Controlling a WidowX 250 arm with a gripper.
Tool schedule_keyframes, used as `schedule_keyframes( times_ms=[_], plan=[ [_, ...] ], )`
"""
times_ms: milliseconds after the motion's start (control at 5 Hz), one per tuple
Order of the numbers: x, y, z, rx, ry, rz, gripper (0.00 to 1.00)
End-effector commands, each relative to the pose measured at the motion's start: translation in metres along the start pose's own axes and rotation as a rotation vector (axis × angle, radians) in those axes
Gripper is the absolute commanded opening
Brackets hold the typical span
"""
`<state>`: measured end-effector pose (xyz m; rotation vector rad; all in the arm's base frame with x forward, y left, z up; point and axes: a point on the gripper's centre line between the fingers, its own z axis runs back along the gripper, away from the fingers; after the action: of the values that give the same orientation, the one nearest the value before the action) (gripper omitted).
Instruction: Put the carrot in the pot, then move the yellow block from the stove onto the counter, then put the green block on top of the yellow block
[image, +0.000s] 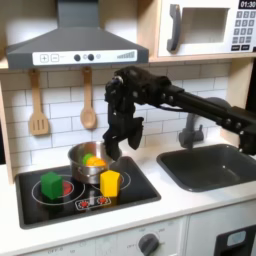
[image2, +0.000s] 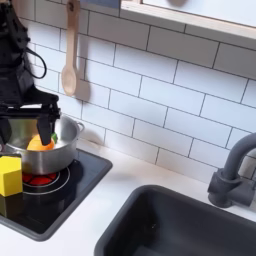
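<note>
- The carrot lies inside the pot, orange showing above the rim in both exterior views, so the first step looks done.
- The yellow block sits on the stove, just in front of the pot; moving it to the worktop is left.
- The green block rests on the stove toward the first exterior view's left, not yet stacked.
- The gripper hangs just above the pot; its jaws are parted.

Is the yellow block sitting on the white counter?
No, in the first exterior view the yellow block stands on the black stove, beside the pot.
</note>
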<state>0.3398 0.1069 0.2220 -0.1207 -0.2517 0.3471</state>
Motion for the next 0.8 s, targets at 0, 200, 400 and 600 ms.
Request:
schedule_keyframes(
  times_ms=[0, 200, 400, 600],
  plan=[
    [-0.021, 0.014, 0.003, 0.008, -0.004, -0.004, 1.0],
    [-0.041, 0.016, 0.011, 0.007, -0.018, -0.033, 1.0],
    [-0.069, 0.017, 0.013, -0.001, -0.015, -0.057, 1.0],
    [-0.084, 0.025, 0.014, 0.002, -0.037, -0.055, 1.0]
  ],
)
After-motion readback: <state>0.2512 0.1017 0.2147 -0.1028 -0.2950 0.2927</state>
